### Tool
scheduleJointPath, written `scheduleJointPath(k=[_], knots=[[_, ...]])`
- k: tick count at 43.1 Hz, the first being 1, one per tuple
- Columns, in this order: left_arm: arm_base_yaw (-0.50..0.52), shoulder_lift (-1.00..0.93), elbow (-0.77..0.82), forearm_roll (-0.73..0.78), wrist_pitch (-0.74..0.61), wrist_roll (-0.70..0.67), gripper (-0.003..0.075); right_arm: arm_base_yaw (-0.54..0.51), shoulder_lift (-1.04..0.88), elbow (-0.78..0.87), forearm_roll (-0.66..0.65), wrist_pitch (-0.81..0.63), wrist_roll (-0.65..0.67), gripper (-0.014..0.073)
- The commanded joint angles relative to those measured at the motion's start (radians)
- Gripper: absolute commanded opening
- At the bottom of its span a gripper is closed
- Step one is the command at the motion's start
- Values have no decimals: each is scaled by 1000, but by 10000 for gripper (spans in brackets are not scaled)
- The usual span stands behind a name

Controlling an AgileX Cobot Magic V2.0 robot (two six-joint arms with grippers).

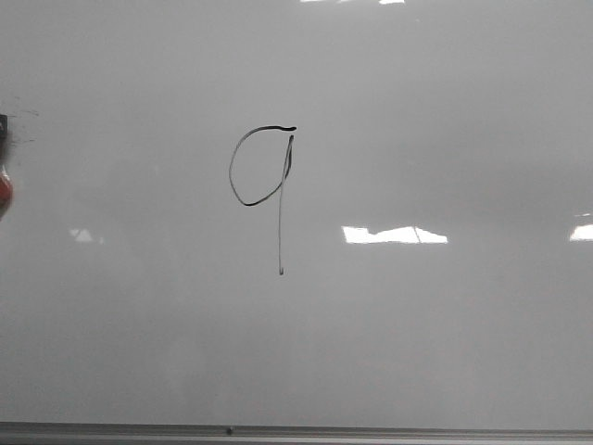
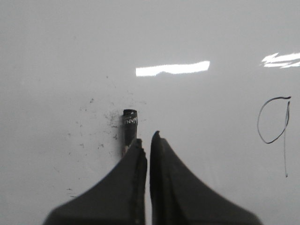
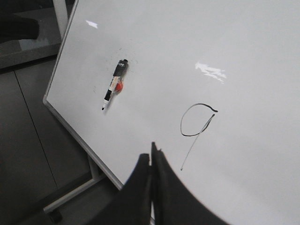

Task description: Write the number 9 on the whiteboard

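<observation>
The whiteboard (image 1: 417, 334) fills the front view. The number 9 (image 1: 281, 232) is drawn on it in thin black line, an oval loop with a long straight tail; it also shows in the left wrist view (image 2: 287, 150) and the right wrist view (image 3: 198, 141). A black marker (image 3: 115, 82) with a white tip lies on the board away from the 9, a small red thing (image 3: 119, 86) beside it. My left gripper (image 2: 146, 137) is shut and empty above the board; the marker's black end (image 2: 130, 124) shows just past one finger, outside the jaws. My right gripper (image 3: 150, 150) is shut and empty near the board's edge.
A grey metal strip (image 1: 296, 432) runs along the board's near edge. Faint dark specks (image 2: 93, 126) dot the board around the marker. The board's stand leg (image 3: 70, 197) and dark floor lie beyond the board's edge in the right wrist view. The red thing peeks in at the front view's left edge (image 1: 3, 195).
</observation>
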Motion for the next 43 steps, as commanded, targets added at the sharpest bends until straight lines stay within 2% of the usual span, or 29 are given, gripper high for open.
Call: scheduleJointPath(k=[1, 10, 30, 33, 38, 43], knots=[[-7, -92, -21, -17, -58, -2, -19, -6, 1, -23, 39, -38, -2, -69], [-7, -206, -21, -17, -60, -2, -19, -6, 1, -23, 39, -38, -2, -69], [-7, -210, -3, 3, -87, -4, -19, -6, 1, -23, 39, -38, -2, -69], [-7, -229, 29, 75, -132, -62, -19, -6, 1, -23, 39, -38, -2, -69], [-7, -297, 117, 274, -245, -279, -19, -6, 1, -23, 39, -38, -2, -69], [-7, -390, 235, 300, -295, -298, -19, -6, 1, -23, 39, -37, -2, -69]])
